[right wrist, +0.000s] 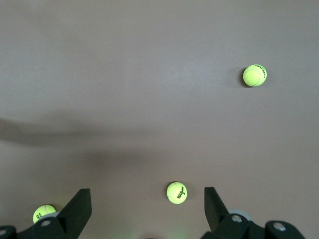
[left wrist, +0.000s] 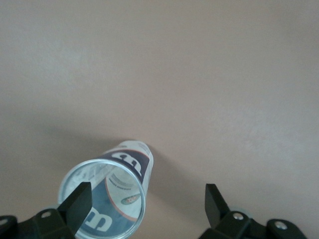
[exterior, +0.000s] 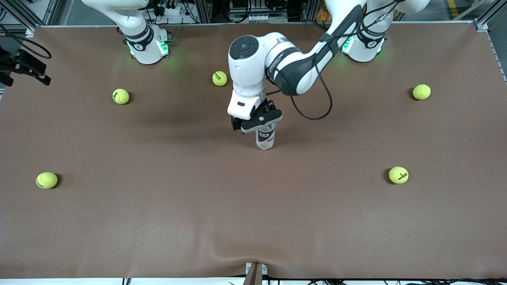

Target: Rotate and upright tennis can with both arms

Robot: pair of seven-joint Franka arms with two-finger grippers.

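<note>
The tennis can [exterior: 265,138] stands upright in the middle of the table, clear with a white and navy label and a "W" logo. My left gripper [exterior: 259,120] hangs just above its top. In the left wrist view I look down into the can's open silvery rim [left wrist: 107,199]. The left gripper [left wrist: 147,204] is open wide and holds nothing; one finger [left wrist: 77,201] shows in front of the rim, the other is well off to the side. My right gripper [right wrist: 146,206] is open and empty, high over the table. It is at the left edge of the front view; that arm waits.
Several yellow-green tennis balls lie scattered on the brown table: one [exterior: 220,78] near the bases, one [exterior: 121,96] and one [exterior: 46,180] toward the right arm's end, one [exterior: 421,92] and one [exterior: 398,175] toward the left arm's end.
</note>
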